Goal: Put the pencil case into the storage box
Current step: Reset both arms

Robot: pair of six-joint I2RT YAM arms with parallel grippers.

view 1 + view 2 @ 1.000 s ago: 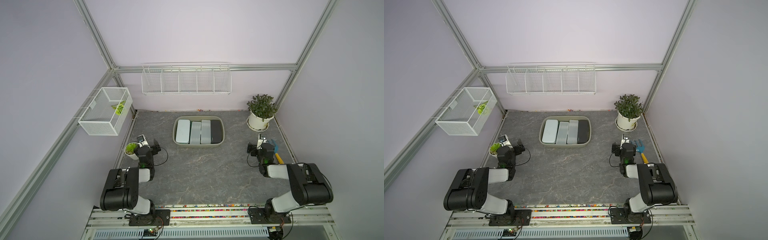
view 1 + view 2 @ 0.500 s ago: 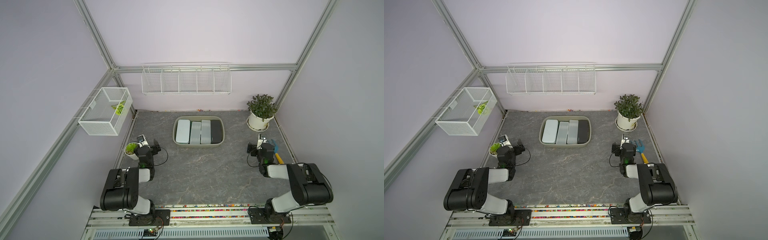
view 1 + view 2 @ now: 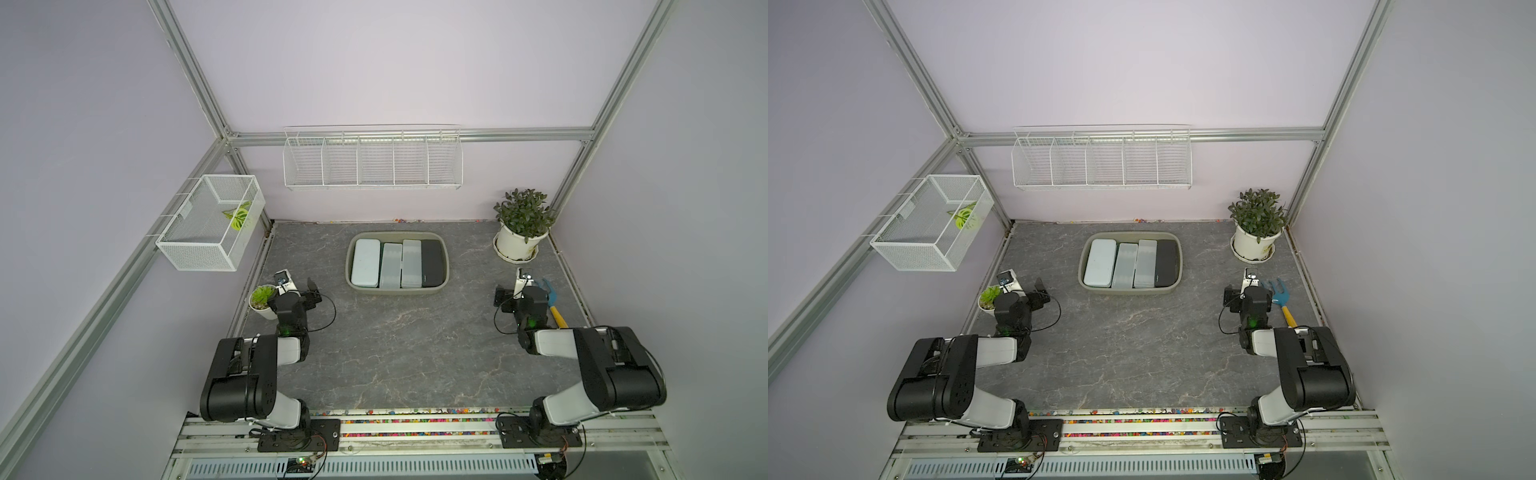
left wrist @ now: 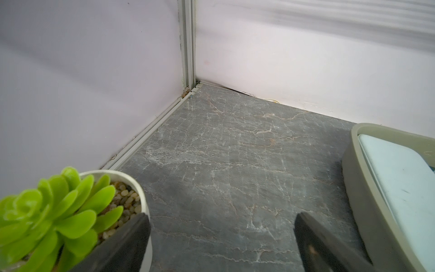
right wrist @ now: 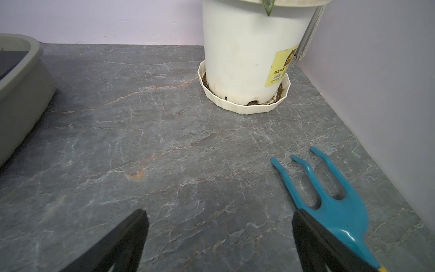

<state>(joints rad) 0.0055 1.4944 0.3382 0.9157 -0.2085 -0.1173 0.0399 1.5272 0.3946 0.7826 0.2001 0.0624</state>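
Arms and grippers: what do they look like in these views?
The left arm and right arm match: bulky black joint housings, white link shells, a thin black cable looping at each wrist and a small green light there. The left gripper and right gripper have black, tapered fingers.

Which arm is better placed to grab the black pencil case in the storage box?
Right, likely. The black pencil case lies at the storage box end nearest the open right claw; the left claw would cross three other cases.
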